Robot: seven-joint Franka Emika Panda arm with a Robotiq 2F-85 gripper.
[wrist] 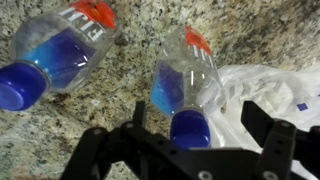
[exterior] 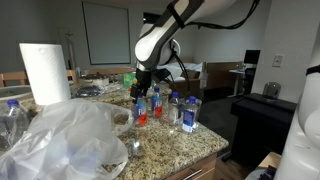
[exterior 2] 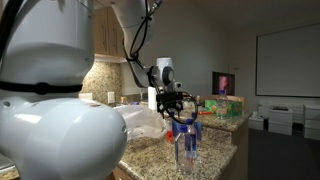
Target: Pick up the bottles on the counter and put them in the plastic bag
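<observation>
The gripper [exterior: 147, 90] hangs wide open and empty just above a cluster of bottles [exterior: 175, 108] standing on the worktop [exterior: 185, 148]. In the wrist view one blue-capped bottle [wrist: 183, 88] shows between the spread fingers [wrist: 140, 122], and whether they touch it cannot be told; a second bottle [wrist: 55, 55] stands beside it. The bag [exterior: 60, 140] lies crumpled near the bottles, below a paper towel roll [exterior: 45, 72].
</observation>
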